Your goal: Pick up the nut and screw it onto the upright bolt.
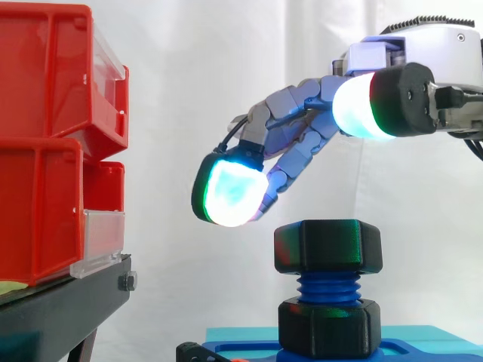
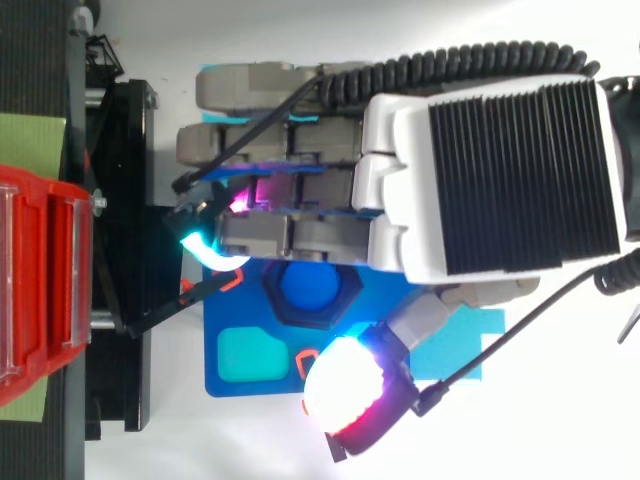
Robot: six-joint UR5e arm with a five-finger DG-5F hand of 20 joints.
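Black hexagonal nut [image 1: 327, 246] atop threaded blue bolt [image 1: 327, 289]; hand [image 1: 302, 124] above, fingers [image 1: 290, 164] extended.

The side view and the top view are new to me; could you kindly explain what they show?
It is a robot arm ending in a hand with fingers and a thumb; the glowing fingertip pads are its own. One picture is taken level from beside the work, with the arm entering from the right; the other looks straight down. On a blue plate stands an upright blue bolt, with a black nut sitting at its top and another black hex piece at its foot. At the side view's left are red bins on a black stand. The hand holds nothing: its fingers are relaxed, above the nut and apart from it.
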